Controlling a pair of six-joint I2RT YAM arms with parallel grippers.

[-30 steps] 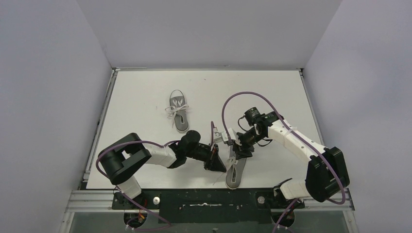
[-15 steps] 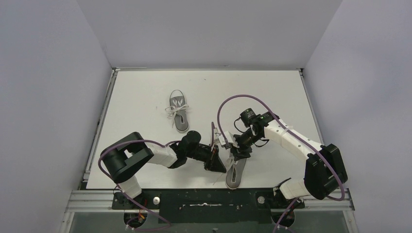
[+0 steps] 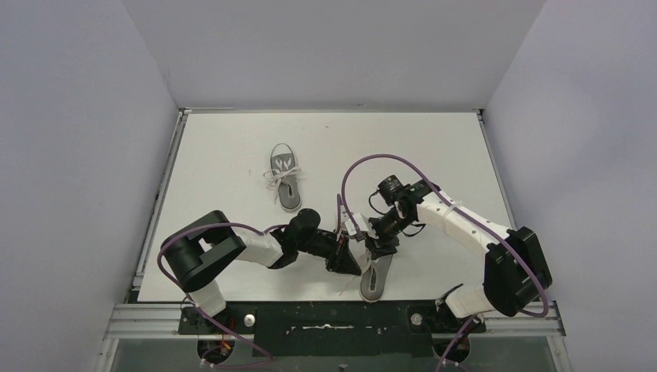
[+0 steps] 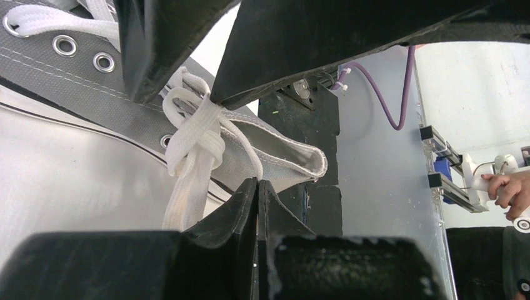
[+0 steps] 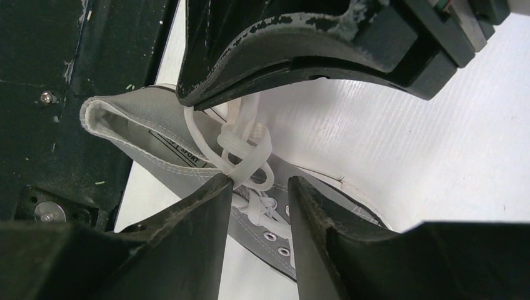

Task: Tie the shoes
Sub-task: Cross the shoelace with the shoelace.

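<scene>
One grey shoe (image 3: 376, 275) lies at the table's near edge, heel toward me; its white laces form a knot (image 4: 200, 134) (image 5: 244, 147). My left gripper (image 3: 353, 262) (image 4: 257, 181) is shut, and a lace strand (image 4: 247, 147) from the knot runs into its tips. My right gripper (image 3: 370, 242) (image 5: 261, 181) stands open over the same shoe (image 5: 156, 150). The knot's loops touch its left fingertip (image 5: 222, 184). The other shoe (image 3: 283, 180) sits farther back with its laces in a bow.
The black base frame (image 3: 333, 318) runs along the near edge right beside the shoe's heel. Purple cables (image 3: 380, 159) arch over both arms. Walls close in the table (image 3: 434, 147) on three sides. A person's hand (image 4: 509, 187) shows off the table.
The right arm has shifted a little left toward the left gripper, and its jaws have narrowed slightly. The left arm and both shoes have stayed put.
</scene>
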